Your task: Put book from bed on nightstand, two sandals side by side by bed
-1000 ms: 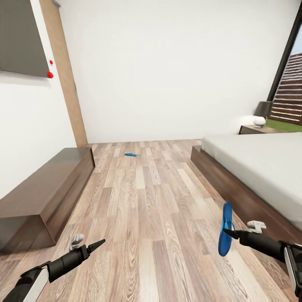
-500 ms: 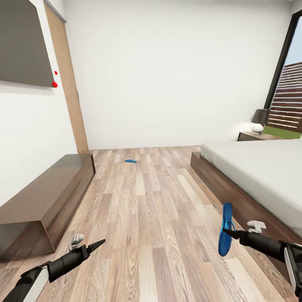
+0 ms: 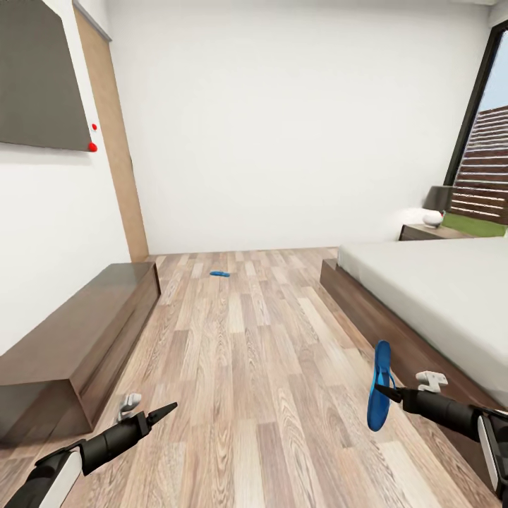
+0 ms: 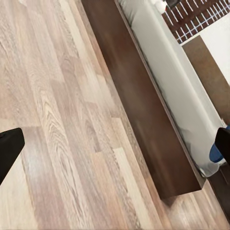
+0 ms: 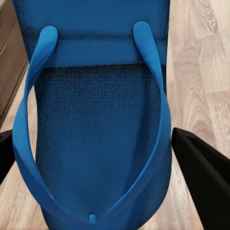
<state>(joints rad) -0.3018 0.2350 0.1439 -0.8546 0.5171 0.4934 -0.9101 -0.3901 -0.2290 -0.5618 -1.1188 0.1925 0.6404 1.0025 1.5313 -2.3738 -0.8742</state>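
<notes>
At the lower right of the head view, one blue sandal (image 3: 380, 386) hangs on edge, long axis near vertical, pinched by the right gripper (image 3: 387, 391). In the right wrist view the held sandal (image 5: 96, 120) shows its strap side between the two dark fingers (image 5: 203, 167), which close on it from either side. It rides just beside the dark frame of the bed (image 3: 437, 296), above the plank floor (image 3: 247, 367).

The second sandal (image 3: 219, 273) lies flat on the floor well ahead, near the far wall and slightly toward the robot's left, well apart from the bed. The left gripper (image 3: 144, 418) holds nothing; its jaws stand wide open.

Judgement: the left arm is the free one for the far sandal. Open floor runs between the low bench (image 3: 77, 331) and the bed frame. The nightstand (image 3: 430, 231) stands beyond the mattress.
</notes>
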